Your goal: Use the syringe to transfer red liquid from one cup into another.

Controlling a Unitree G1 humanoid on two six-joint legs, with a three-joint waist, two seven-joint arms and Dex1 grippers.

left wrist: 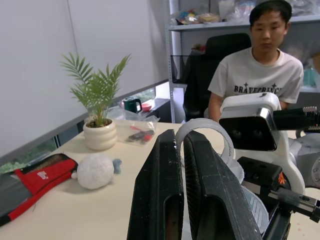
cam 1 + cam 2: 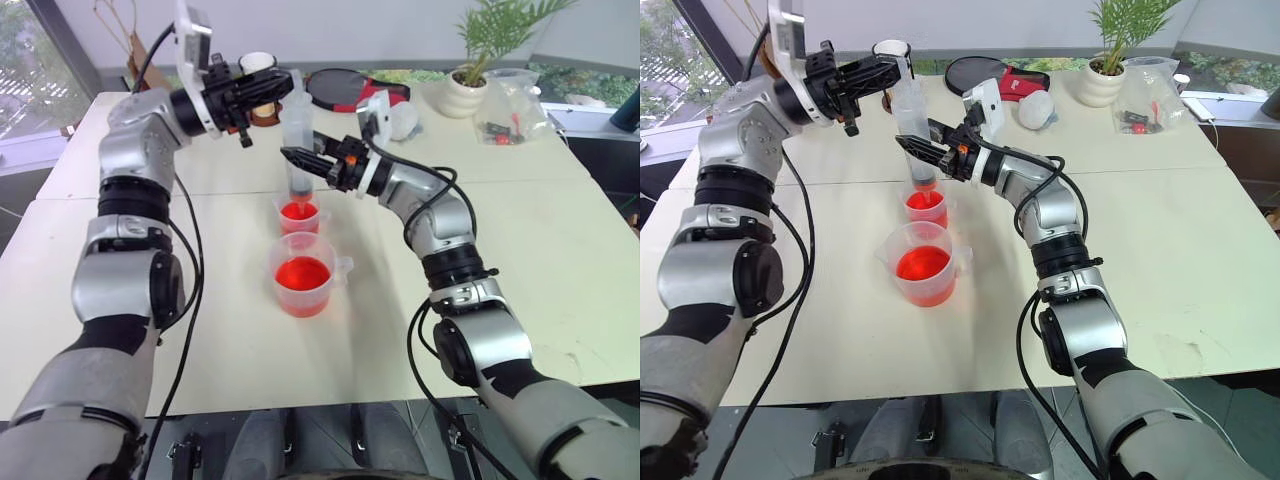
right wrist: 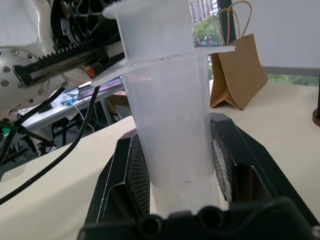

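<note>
Syringe upright over small cup, both claws on it.
I see the right claw point(image 2: 297, 157) clamped on the syringe point(image 2: 297, 150) barrel, its tip dipping into the small cup point(image 2: 299, 215) of red liquid point(image 2: 298, 211). Left claw point(image 2: 283, 92), fingers pinched narrow, at the plunger top. Handled cup point(image 2: 303, 275) sits just nearer on the counter point(image 2: 560, 240).

Only legible txt: "BRAVEPRINCE"-ish print on seated person's T-shirt point(image 1: 257, 89), partly unclear.

syringe point(image 3: 170, 135) barrel clamped between jaws, paper bag point(image 3: 237, 70) behind
</note>
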